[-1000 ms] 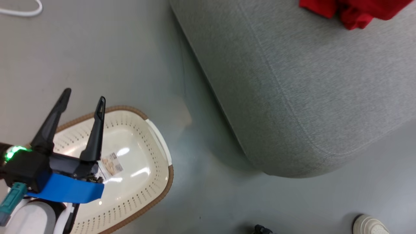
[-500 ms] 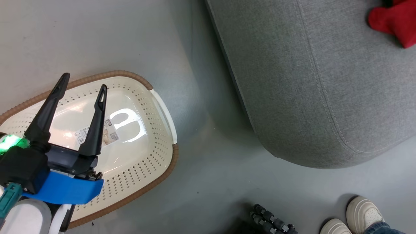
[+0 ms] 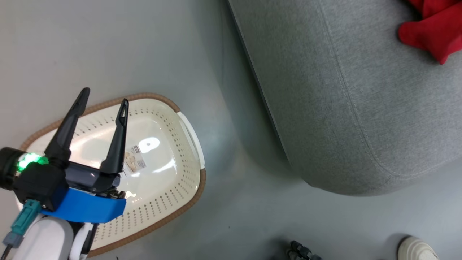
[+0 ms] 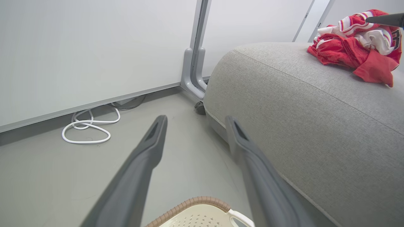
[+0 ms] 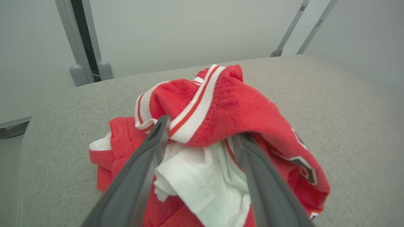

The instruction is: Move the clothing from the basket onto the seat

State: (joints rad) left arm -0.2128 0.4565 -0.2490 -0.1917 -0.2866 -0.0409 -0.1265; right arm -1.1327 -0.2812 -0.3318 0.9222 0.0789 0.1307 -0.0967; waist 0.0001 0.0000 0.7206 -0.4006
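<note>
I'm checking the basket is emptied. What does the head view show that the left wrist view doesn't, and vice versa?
Head view: the basket's floor, bare but for a label, and a shoe. Left wrist view: a white cable by the wall. Both: the open left end effector, the basket's rim, and the red clothing on the seat.

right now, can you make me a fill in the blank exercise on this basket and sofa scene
1. The clothing lying on the seat is mostly ____ in colour.
2. Apart from a paper label, the basket is ____.
3. The left claw hangs over the basket and is ____, gripping nothing.
Missing words: red; empty; open.
</note>
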